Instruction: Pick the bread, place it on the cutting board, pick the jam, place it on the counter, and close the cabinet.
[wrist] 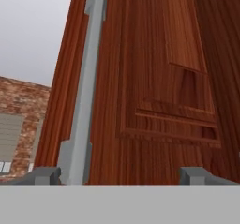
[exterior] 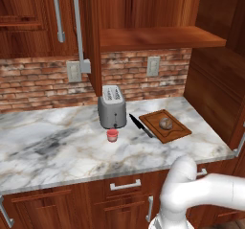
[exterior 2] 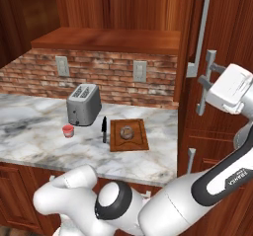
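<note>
The bread (exterior: 166,123) (exterior 2: 127,131) lies on the cutting board (exterior: 176,132) (exterior 2: 140,140) at the right of the counter (exterior: 57,146) (exterior 2: 29,136). The jam (exterior: 112,135) (exterior 2: 68,130) stands on the counter just in front of the toaster. The cabinet (exterior: 158,36) (exterior 2: 113,37) is open, its doors swung out. My gripper (exterior 2: 205,84) (wrist: 121,175) is open, high at the right, facing the right door's (exterior 2: 222,27) (wrist: 159,78) outer face close up, beside its silver bar handle (exterior 2: 200,27) (wrist: 89,78). Nothing is between the fingers.
A grey toaster (exterior: 112,106) (exterior 2: 84,103) stands by the brick wall. A black knife (exterior: 140,125) (exterior 2: 104,129) lies left of the board. The left open door (exterior: 92,36) shows edge-on above the toaster. Drawers (exterior: 125,185) run under the counter.
</note>
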